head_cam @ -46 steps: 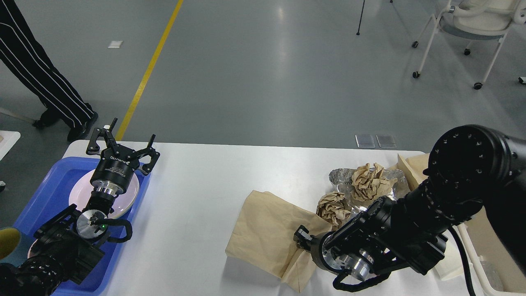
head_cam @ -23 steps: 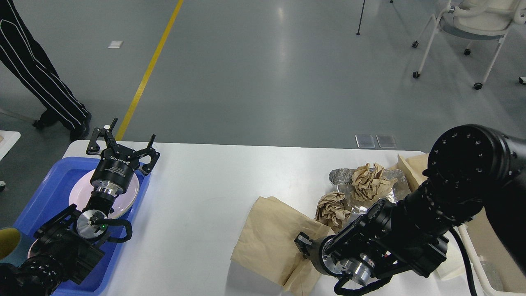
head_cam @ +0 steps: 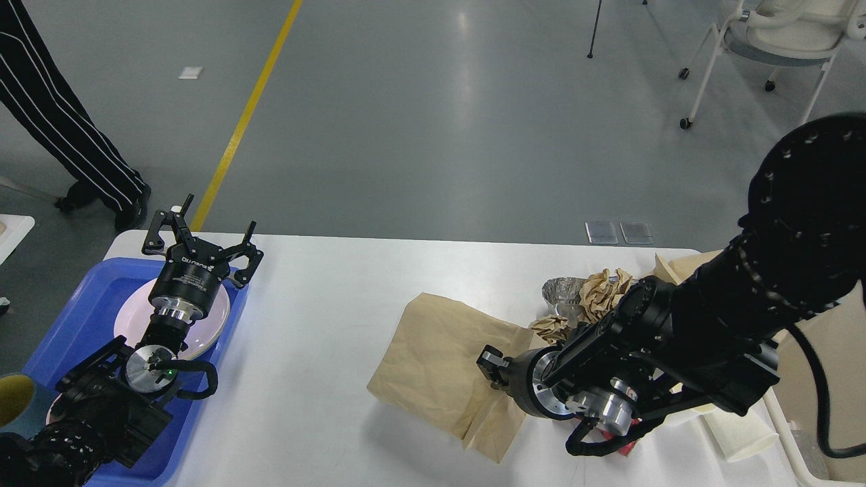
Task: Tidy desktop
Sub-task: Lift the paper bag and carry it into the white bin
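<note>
The white desktop [head_cam: 318, 318] spans the view. A flat brown paper bag [head_cam: 436, 352] is held above its middle right by its near right corner. My right gripper [head_cam: 490, 364] is shut on that corner of the bag; the arm hides much behind it. Two crumpled brown paper balls [head_cam: 603, 287] and a piece of crumpled foil [head_cam: 561, 291] lie just behind the arm. My left gripper [head_cam: 205, 238] is open and empty, above the far right corner of the blue tray [head_cam: 74, 318], over a pink plate [head_cam: 132, 318].
An off-white bin [head_cam: 829, 352] stands at the right table edge, with a white paper cup [head_cam: 741, 436] lying beside it. A yellow cup [head_cam: 13, 393] sits at the tray's near left. A person's legs [head_cam: 67, 128] stand at far left and a wheeled chair [head_cam: 764, 40] at far right.
My right arm has risen and swung, carrying the paper bag up and slightly back; the bag shifted left. The person's legs shifted a little. The left arm has not moved.
</note>
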Robot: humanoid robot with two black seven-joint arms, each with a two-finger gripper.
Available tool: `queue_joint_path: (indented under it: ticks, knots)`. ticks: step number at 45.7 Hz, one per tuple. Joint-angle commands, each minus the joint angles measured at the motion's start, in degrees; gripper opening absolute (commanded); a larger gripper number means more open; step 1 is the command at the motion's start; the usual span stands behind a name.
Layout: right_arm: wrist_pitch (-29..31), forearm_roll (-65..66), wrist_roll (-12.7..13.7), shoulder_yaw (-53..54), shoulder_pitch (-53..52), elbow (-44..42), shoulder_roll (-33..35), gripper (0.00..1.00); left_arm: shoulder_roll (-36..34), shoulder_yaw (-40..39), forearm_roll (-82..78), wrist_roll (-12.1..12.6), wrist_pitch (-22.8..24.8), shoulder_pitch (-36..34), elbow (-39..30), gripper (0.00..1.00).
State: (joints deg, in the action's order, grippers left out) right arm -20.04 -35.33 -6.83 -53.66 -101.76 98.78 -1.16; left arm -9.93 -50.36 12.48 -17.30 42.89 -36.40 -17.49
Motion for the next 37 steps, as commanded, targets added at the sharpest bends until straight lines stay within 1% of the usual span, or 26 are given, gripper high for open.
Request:
queue_joint_path:
  ticks: [1, 6, 9, 13, 16, 21, 26, 32, 37]
  knots:
    - [11.22, 0.0, 0.06, -0.91, -8.35, 1.22, 3.71, 0.0, 0.0, 0.0, 0.0, -0.01, 0.0, 0.01, 0.0, 0.99]
    - [27.83, 0.09, 0.06, -4.34, -18.71, 1.22, 8.01, 0.0, 0.0, 0.0, 0.0, -0.01, 0.0, 0.01, 0.0, 0.99]
    - [36.36, 0.7, 0.06, -6.88, -25.83, 1.22, 9.07, 0.0, 0.0, 0.0, 0.0, -0.01, 0.0, 0.01, 0.0, 1.0]
    - [44.54, 3.42, 0.06, -10.4, -33.66, 1.22, 9.07, 0.0, 0.0, 0.0, 0.0, -0.01, 0.0, 0.01, 0.0, 0.99]
    - [48.59, 6.32, 0.06, -11.55, -37.97, 1.16, 9.07, 0.0, 0.0, 0.0, 0.0, -0.1, 0.0, 0.01, 0.0, 0.99]
    - [52.55, 10.54, 0.15, -12.43, -43.07, 1.16, 9.07, 0.0, 0.0, 0.0, 0.0, -0.01, 0.0, 0.01, 0.0, 1.0]
    - [55.28, 11.6, 0.24, -12.78, -47.56, 1.16, 9.07, 0.0, 0.0, 0.0, 0.0, -0.01, 0.0, 0.01, 0.0, 0.99]
    - [54.32, 11.69, 0.33, -14.27, -49.41, -0.07, 9.25, 0.0, 0.0, 0.0, 0.0, -0.01, 0.0, 0.01, 0.0, 0.99]
    - [50.81, 11.69, 0.24, -19.89, -49.32, -1.21, 9.51, 0.0, 0.0, 0.0, 0.0, -0.1, 0.0, 0.01, 0.0, 0.99]
